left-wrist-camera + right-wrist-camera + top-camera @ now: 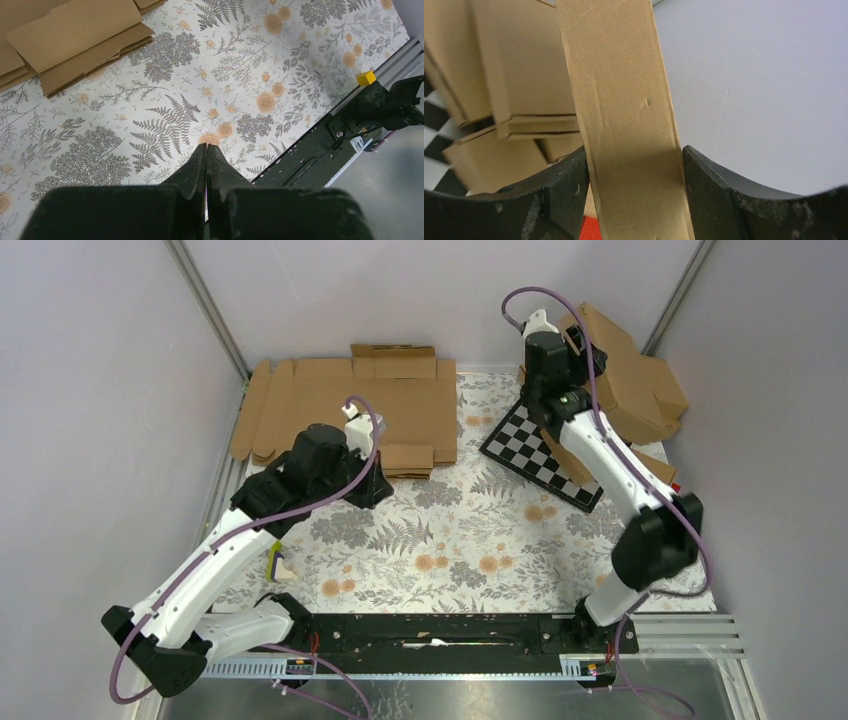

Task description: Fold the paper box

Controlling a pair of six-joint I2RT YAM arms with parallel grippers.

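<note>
My right gripper (565, 348) is at the back right, gripping the narrow side of a folded brown paper box (612, 348) that it holds tilted above the pile of closed boxes (655, 400). In the right wrist view the box's cardboard wall (624, 100) fills the gap between both fingers (566, 185) of the gripper (634, 150). My left gripper (375, 485) is shut and empty, hovering over the floral mat (165, 120) just in front of the stack of flat blanks (350, 405). In the left wrist view its tips (206, 146) are pressed together.
A checkerboard (535, 452) lies left of the box pile. The flat blanks show at the upper left of the left wrist view (75, 35). A black rail (450, 632) runs along the near edge, with a small yellow block (366, 78) by it. Grey walls enclose the table.
</note>
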